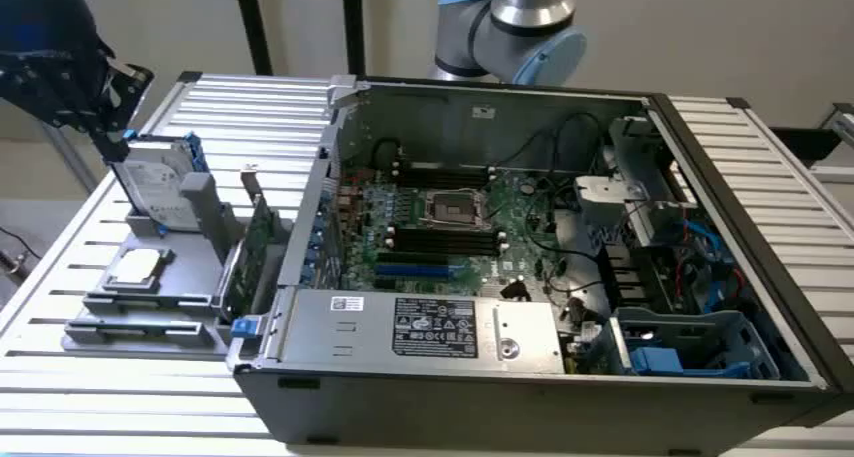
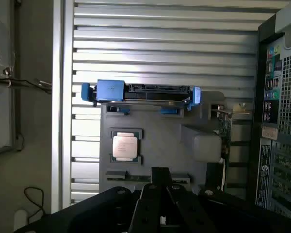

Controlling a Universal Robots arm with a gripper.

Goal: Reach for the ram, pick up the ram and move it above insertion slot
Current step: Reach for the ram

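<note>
The end effector [image 2: 160, 173] hangs above the grey fixture tray [image 2: 160, 131], its black fingers pressed together with nothing between them. The ram [image 2: 128, 176] lies flat in a slot at the tray's near edge, just beside the processor chip [image 2: 125, 146]. A hard drive [image 2: 150, 93] in a blue caddy stands at the far edge. The tray sits on the slatted worktop [image 1: 80, 377], at the exterior view's left of the open computer case [image 1: 534, 377]

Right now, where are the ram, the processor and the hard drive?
ram [image 2: 135, 178], wrist view, middle of its visible long edge
processor [image 2: 125, 146], wrist view, centre of its metal lid
hard drive [image 1: 152, 183], exterior view, its labelled flat face
</note>
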